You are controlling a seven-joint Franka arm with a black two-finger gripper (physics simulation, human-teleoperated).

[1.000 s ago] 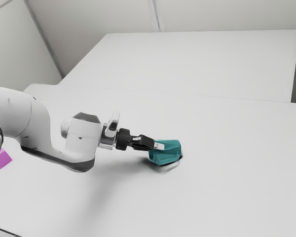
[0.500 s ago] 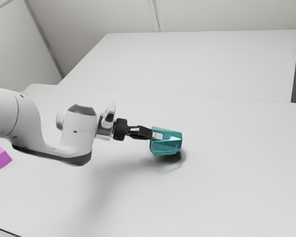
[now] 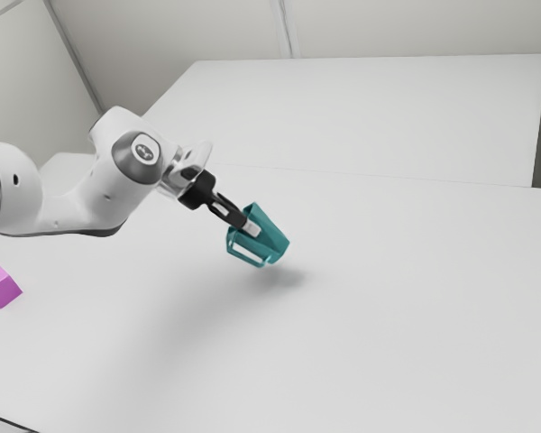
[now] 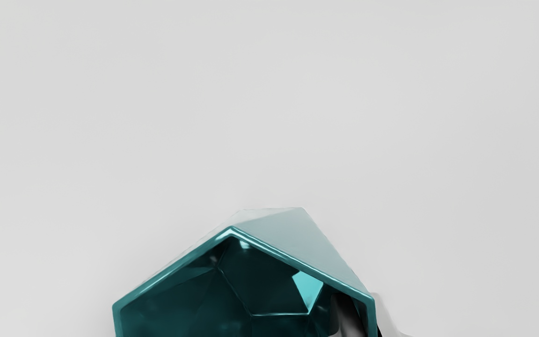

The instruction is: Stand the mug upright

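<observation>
My gripper (image 3: 251, 225) comes down at a slant from the exterior view's upper left, shut on the wall of the teal mug (image 3: 272, 238). The mug hangs tilted above the table, its mouth facing back up toward the hand and its handle on the lower left side there. In the wrist view, the gripper (image 4: 367, 322) has one finger inside the mug (image 4: 274, 290) and the other outside, pinching the wall near the rim. The inner faceted bottom can be seen through the mouth.
A magenta cube (image 3: 2, 287) sits at the exterior view's left edge, on the white table (image 3: 388, 343). The mug's shadow falls on the tabletop just below it. Behind stands another pale flat surface (image 3: 361, 108).
The mug has risen off the table in my grip and moved toward the exterior view's left. My hand has tipped from nearly level to a downward slant, bringing the mug's mouth further up.
</observation>
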